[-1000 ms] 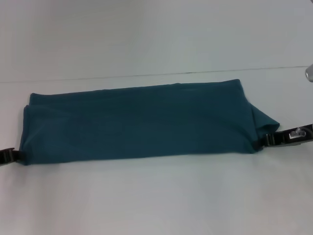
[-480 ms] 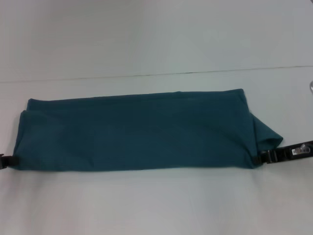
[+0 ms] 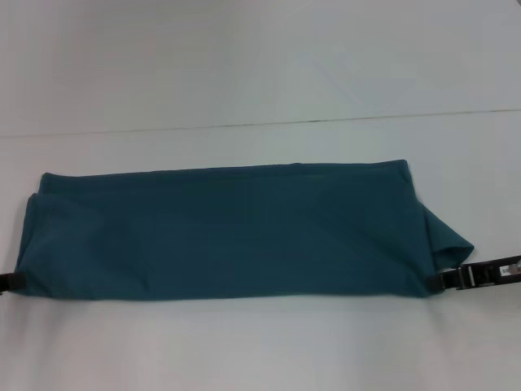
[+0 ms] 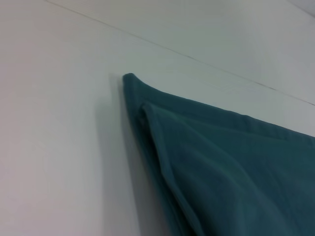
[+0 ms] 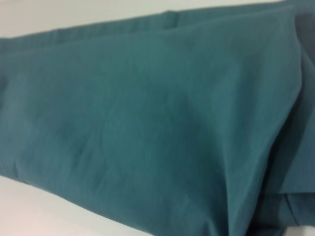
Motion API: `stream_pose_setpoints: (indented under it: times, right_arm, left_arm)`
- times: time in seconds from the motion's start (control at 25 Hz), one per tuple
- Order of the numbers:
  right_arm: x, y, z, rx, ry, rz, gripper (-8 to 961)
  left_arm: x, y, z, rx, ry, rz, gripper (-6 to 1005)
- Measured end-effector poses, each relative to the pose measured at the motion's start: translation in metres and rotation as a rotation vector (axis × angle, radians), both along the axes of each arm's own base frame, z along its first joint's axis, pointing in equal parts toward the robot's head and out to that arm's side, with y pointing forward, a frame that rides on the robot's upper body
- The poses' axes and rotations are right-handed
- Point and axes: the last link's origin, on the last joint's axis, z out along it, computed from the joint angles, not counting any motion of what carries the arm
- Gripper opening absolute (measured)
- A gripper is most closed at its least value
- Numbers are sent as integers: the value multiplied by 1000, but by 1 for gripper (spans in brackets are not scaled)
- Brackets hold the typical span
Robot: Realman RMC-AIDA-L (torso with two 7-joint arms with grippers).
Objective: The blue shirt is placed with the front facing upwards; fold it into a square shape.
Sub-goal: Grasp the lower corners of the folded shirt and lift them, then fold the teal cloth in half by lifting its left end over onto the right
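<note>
Two grippers, one at each near corner of the blue shirt: left gripper at your left edge, right gripper on the right. Both meet the cloth's corners, and both look clamped on it, nearly shut. Shirt lies across the white bench as a long flat band, folded lengthwise, matte soft cotton w/ faint creases. A loose flap pokes out at the right end. Left end shows stacked fold edges.
</note>
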Motion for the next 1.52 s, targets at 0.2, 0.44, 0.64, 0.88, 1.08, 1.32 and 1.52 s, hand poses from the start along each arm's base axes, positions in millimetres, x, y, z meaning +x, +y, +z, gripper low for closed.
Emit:
stream_pose_setpoints:
  times: [0.2, 0.44, 0.64, 0.88, 1.08, 1.32, 1.52]
  right_arm:
    - [2, -3, 8, 28, 4, 2, 33]
    - [7, -6, 11, 40, 10, -5, 33]
    - [13, -12, 18, 64, 38, -13, 34]
    - [15, -14, 18, 65, 41, -17, 34]
    - [15, -14, 18, 68, 39, -17, 34]
    - [15, -10, 27, 113, 67, -29, 35]
    - [10, -5, 39, 171, 128, 0, 80]
  left_arm:
    - [1, 0, -1, -8, -5, -7, 33]
    - [3, 0, -2, -12, -11, -10, 33]
    - [4, 0, -4, -17, -17, -12, 34]
    - [6, 0, -6, -26, -25, -19, 35]
    - [6, 0, -6, -29, -26, -18, 35]
    - [4, 0, -2, -7, -34, -8, 36]
    - [3, 0, 0, 11, -39, 1, 37]
